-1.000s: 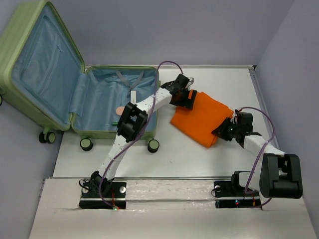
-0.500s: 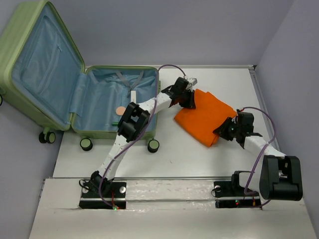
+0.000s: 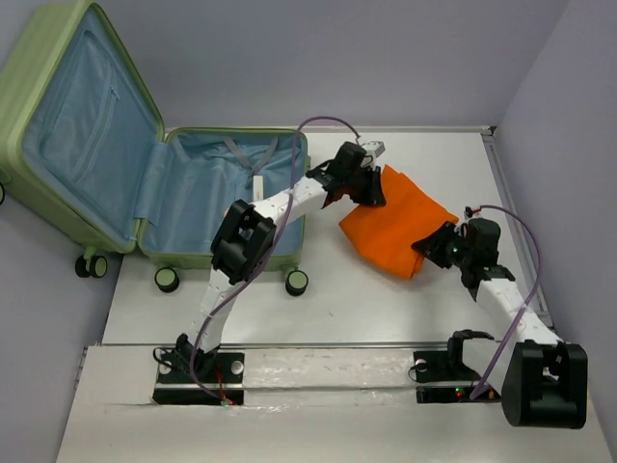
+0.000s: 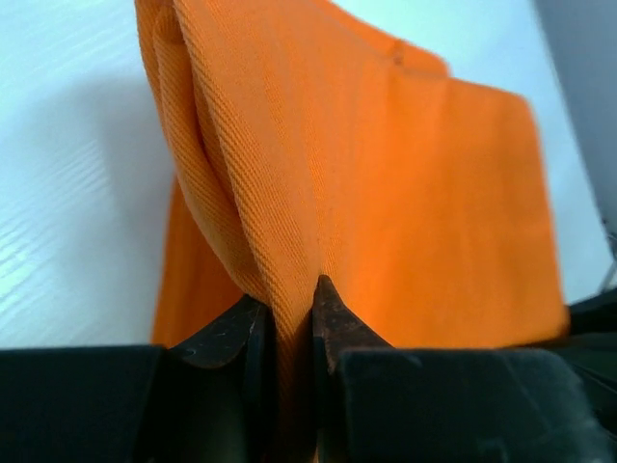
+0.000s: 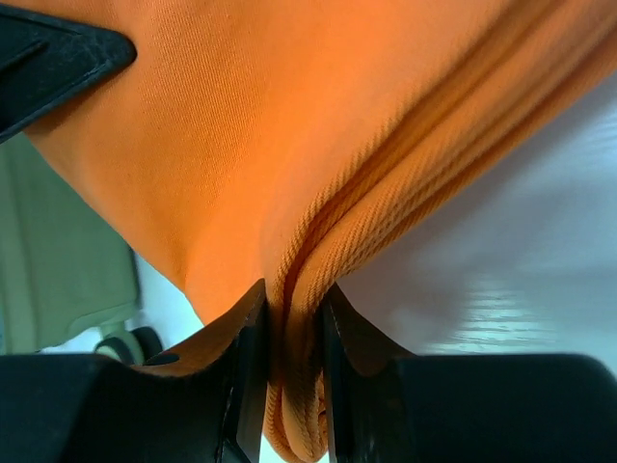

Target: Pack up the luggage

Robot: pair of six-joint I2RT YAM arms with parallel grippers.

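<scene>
Pale lavender walls (image 3: 405, 58) are closing in the far and right sides of a white table (image 3: 386, 318), whose glossy top is catching soft light in both wrist views. The luggage (image 3: 87, 125) is lying open at the table's far left. Its base half is resting flat with the blue lining facing up, and its lid is leaning back beyond the left edge. To its right, a folded orange cloth (image 3: 395, 227) is stretching between the two arms. The left gripper (image 4: 289, 309) is pinching the cloth's left edge, jaws narrowed tightly onto the fabric. The right gripper (image 5: 292, 309) is clamping the thick folded edge at the near right. Small black wheels (image 3: 167, 280) are showing along the suitcase's near side.
</scene>
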